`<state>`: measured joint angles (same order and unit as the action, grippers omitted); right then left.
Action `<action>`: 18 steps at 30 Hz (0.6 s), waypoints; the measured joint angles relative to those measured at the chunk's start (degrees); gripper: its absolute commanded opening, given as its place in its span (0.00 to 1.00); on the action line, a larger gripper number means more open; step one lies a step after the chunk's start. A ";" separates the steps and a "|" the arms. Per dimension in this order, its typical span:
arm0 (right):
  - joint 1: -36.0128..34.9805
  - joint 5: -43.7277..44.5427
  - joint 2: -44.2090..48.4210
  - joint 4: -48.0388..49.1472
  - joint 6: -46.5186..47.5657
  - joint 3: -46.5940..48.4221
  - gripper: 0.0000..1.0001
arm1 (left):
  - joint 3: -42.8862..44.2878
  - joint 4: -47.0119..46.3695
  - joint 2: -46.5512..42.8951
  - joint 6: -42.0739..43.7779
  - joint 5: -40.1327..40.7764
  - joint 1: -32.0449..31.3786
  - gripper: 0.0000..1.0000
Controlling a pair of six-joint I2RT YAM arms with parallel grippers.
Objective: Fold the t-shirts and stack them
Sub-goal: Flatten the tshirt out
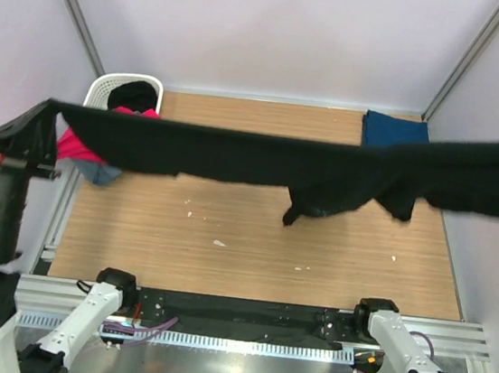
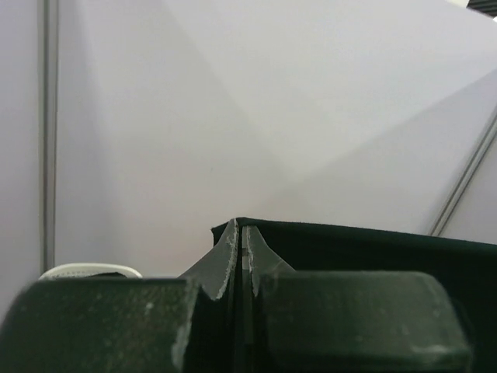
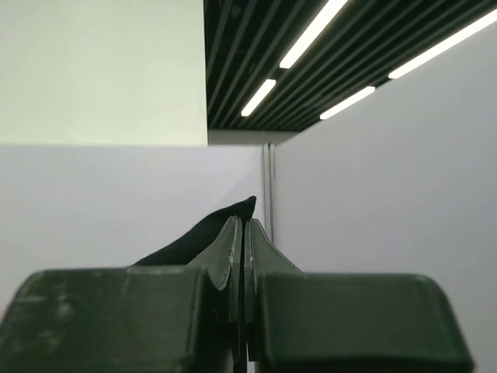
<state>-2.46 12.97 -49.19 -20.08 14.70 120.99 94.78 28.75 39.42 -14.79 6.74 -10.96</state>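
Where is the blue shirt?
In the top view, the navy blue t-shirt lies at the far right corner of the table, just behind the black t-shirt that is stretched out in the air.

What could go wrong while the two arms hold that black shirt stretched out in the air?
The left gripper and right gripper each pinch only a thin edge of the black t-shirt, so it might slip free. Its middle hangs bunched, so it may land creased. Lowered, its ends could drape over the magenta-red shirt or the navy shirt.
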 measured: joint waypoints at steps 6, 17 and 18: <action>1.14 -0.98 1.20 -3.48 0.46 10.49 0.01 | 12.41 8.59 -1.66 0.04 -0.02 0.00 0.00; 1.53 -0.07 -7.69 -4.90 3.41 13.84 0.01 | 26.34 12.59 9.27 3.10 4.70 0.00 0.00; 1.42 0.22 -9.57 -4.66 3.74 13.46 0.01 | 25.07 12.37 11.26 3.32 5.18 0.00 0.00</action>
<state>-1.04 13.19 -58.76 -24.73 18.44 134.45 119.85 41.12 50.68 -11.46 11.92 -10.96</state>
